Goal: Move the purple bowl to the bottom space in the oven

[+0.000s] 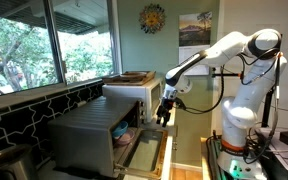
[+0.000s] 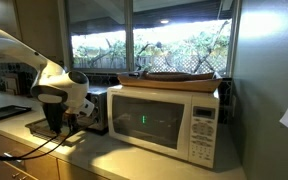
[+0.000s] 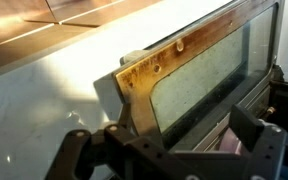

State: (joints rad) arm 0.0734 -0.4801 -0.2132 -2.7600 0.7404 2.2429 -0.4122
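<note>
1. Hovering above the open door (image 1: 144,150) of the oven (image 1: 84,135), the gripper (image 1: 165,110) seems empty; a pinkish shape low inside is probably the purple bowl (image 1: 125,128).
2. In an exterior view the microwave (image 2: 164,120) dominates; the oven cavity is hidden (jaws unclear too).
3. Wrist view: jaws apart, gripping nothing; I'd back away level, clearing the door's glass.

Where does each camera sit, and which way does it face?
Exterior view: out in the room, facing the open oven; whole arm shows.
Exterior view: near the white microwave, facing the windows; arm partly shows.
Wrist view: above the oven door, looking down; fingers show.
Both exterior views share white microwave and arm.
</note>
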